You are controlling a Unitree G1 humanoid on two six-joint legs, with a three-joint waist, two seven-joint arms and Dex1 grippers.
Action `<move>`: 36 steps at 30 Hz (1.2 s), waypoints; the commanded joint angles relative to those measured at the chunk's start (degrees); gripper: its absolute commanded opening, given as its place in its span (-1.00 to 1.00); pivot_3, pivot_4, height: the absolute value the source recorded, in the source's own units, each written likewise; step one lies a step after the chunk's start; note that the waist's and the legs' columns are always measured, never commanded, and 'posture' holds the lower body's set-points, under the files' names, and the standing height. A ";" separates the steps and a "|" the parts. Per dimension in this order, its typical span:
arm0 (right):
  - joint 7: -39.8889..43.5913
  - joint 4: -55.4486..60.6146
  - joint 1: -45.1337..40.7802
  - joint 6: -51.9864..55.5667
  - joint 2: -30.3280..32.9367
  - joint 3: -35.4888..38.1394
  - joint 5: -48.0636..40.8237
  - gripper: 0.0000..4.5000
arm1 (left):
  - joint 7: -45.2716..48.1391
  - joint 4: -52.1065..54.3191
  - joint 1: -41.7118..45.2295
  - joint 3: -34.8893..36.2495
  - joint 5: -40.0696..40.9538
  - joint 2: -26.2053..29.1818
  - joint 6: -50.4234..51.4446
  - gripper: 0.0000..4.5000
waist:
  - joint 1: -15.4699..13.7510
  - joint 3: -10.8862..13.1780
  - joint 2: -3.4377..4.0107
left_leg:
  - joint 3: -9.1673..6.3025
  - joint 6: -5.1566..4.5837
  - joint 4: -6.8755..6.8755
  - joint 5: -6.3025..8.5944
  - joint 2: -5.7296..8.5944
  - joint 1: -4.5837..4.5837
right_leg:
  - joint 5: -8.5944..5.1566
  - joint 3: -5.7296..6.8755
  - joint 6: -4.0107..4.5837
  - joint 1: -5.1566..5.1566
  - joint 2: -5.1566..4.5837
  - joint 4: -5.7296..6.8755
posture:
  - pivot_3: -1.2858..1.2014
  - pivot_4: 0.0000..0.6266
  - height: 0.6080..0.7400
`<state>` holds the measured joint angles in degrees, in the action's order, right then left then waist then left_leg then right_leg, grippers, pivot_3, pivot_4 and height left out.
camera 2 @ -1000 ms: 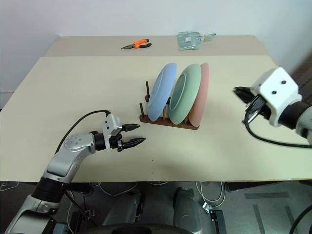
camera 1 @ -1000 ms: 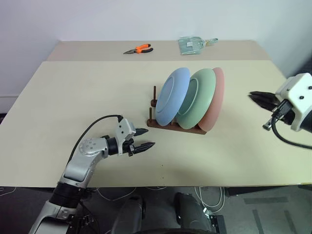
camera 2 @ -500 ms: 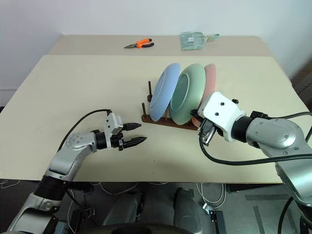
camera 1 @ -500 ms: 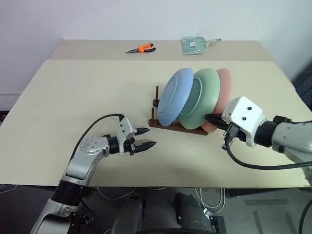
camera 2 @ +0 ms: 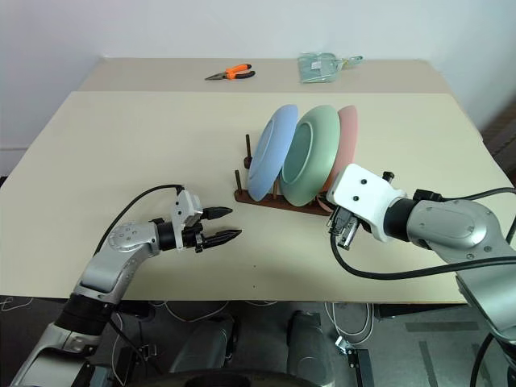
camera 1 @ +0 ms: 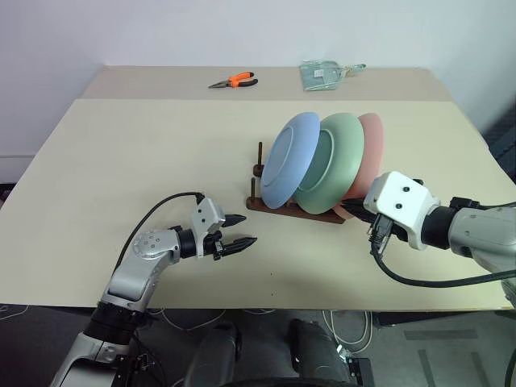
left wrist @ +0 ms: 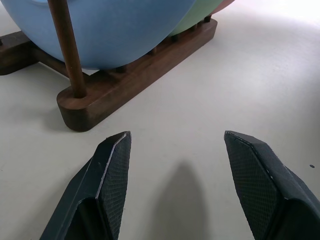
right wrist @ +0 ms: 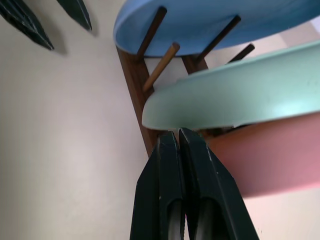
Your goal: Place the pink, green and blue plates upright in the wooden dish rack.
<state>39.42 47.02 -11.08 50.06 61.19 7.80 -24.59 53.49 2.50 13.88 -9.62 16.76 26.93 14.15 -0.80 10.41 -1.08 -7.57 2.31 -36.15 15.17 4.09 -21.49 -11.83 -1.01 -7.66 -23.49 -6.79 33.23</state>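
Note:
The blue plate (camera 1: pixel 289 157), green plate (camera 1: pixel 345 157) and pink plate (camera 1: pixel 374 145) stand on edge, leaning right, in the wooden dish rack (camera 1: pixel 266 206) at mid-table. My left gripper (camera 1: pixel 248 229) hovers low over the table, front-left of the rack, open and empty, pointing at the rack's near end (left wrist: pixel 95 100). My right gripper (right wrist: pixel 178 132) is shut on nothing. Its tips sit at the rack's right end, just under the green plate's rim (right wrist: pixel 210 112) and beside the pink plate (right wrist: pixel 270 155). I cannot tell whether they touch.
Orange-handled pliers (camera 1: pixel 234 81) and a clear plastic bag (camera 1: pixel 324 74) lie on the far table. A black cable (camera 1: pixel 419 278) loops from my right wrist over the front right of the beige table (camera 1: pixel 145 153).
My right arm swung in from the far right to the rack's right end and settled slightly lower. The left arm and the plates stayed still.

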 commanded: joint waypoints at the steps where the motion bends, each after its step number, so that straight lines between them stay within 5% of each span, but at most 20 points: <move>1: 0.42 1.20 -0.56 -0.95 0.75 1.60 0.49 -0.97 | -0.01 2.25 0.38 0.94 0.23 0.42 -0.55 0.36 | 0.00 0.00 0.00 | 0.00 0.00 0.00 0.00 0.00 0.00 | 0.00 0.00 0.00 0.00 0.00 0.00 | 0.03 -0.52 1.00; 36: -0.43 -11.55 -29.33 -9.49 -17.58 -24.94 13.57 -0.97 | -2.05 5.97 -0.31 1.37 0.97 0.62 2.47 0.36 | 0.11 0.00 0.00 | -0.04 0.00 0.01 0.00 0.03 0.02 | 0.20 0.00 0.04 -0.04 0.04 0.05 | 0.03 -0.52 1.00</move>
<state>38.69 35.25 -38.84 42.18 44.25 -17.37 -12.05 51.81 5.91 13.10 -9.38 16.88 27.31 16.14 -0.69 10.41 -1.08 -7.61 2.32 -36.14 15.16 4.12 -21.47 -11.62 -1.01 -7.63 -23.53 -6.75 33.28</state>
